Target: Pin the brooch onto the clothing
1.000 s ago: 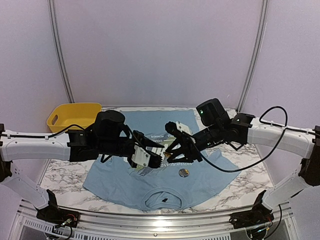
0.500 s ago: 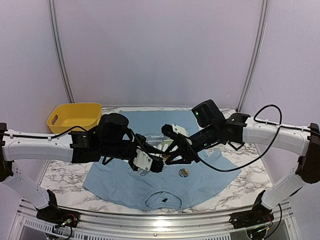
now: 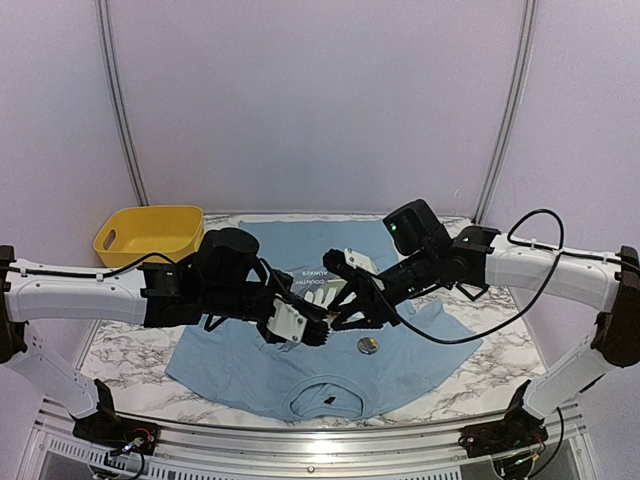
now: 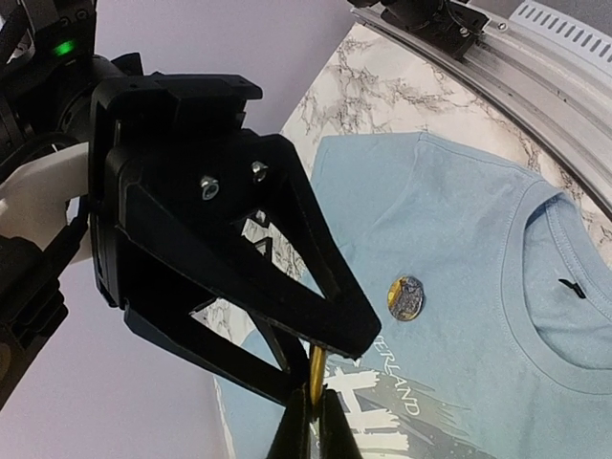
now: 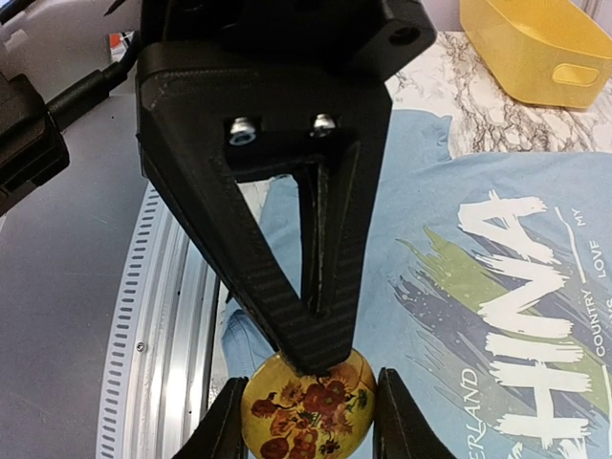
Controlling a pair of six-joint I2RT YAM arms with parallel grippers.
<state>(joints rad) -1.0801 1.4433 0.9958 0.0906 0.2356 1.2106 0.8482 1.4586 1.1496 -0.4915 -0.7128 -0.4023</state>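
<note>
The light blue T-shirt [image 3: 250,372] lies flat on the table with its collar toward me; its "CHINA" lettering shows in the right wrist view [image 5: 516,287]. Above it both grippers meet tip to tip. A round yellow brooch with red-orange flowers [image 5: 306,411] sits between my right gripper's [image 5: 306,426] fingers, which close on its two sides. My left gripper [image 5: 320,356] pinches the same brooch across its face. In the left wrist view the brooch [image 4: 317,368] shows edge-on as a gold strip in my left gripper [image 4: 316,406].
A second round badge [image 3: 368,345] lies on the shirt right of the grippers, also in the left wrist view [image 4: 405,297]. A yellow basket [image 3: 150,232] stands at the back left. The marble table [image 3: 120,340] has a metal rail along its near edge.
My left gripper and my right gripper have moved only slightly, and their tips are still together over the shirt's chest. The shirt and the badge have not moved.
</note>
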